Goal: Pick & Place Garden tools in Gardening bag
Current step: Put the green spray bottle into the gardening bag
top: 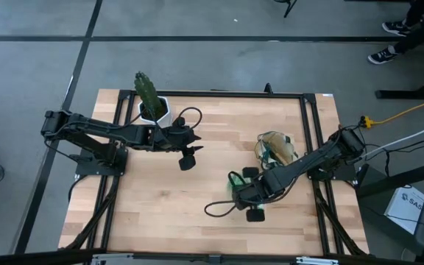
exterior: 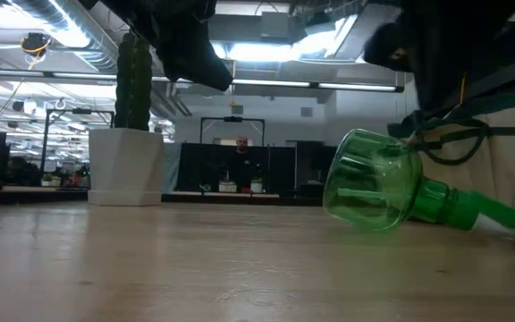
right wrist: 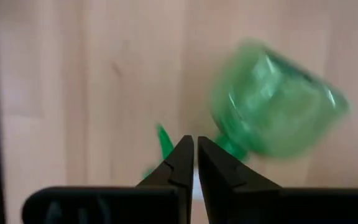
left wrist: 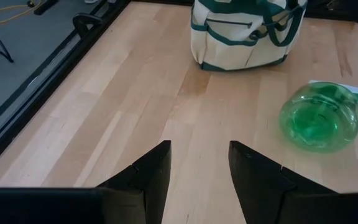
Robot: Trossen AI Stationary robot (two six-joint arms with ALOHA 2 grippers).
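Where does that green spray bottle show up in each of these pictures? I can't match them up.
High view: the green spray bottle lies right of centre, under the right claw.
Low view: on its side at the right, base toward the left.
Left wrist view: at the right, beyond the open left claw.
Right wrist view: blurred, upper right, just past the shut claw.
Shared landmark: the cream gardening bag, beside the bottle in the left wrist view too.

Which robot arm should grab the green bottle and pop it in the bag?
Probably the right. Its claw is right over the neck of the green see-through plastic spray bottle lying beside the cream fabric bag. The left claw hangs open across the table.
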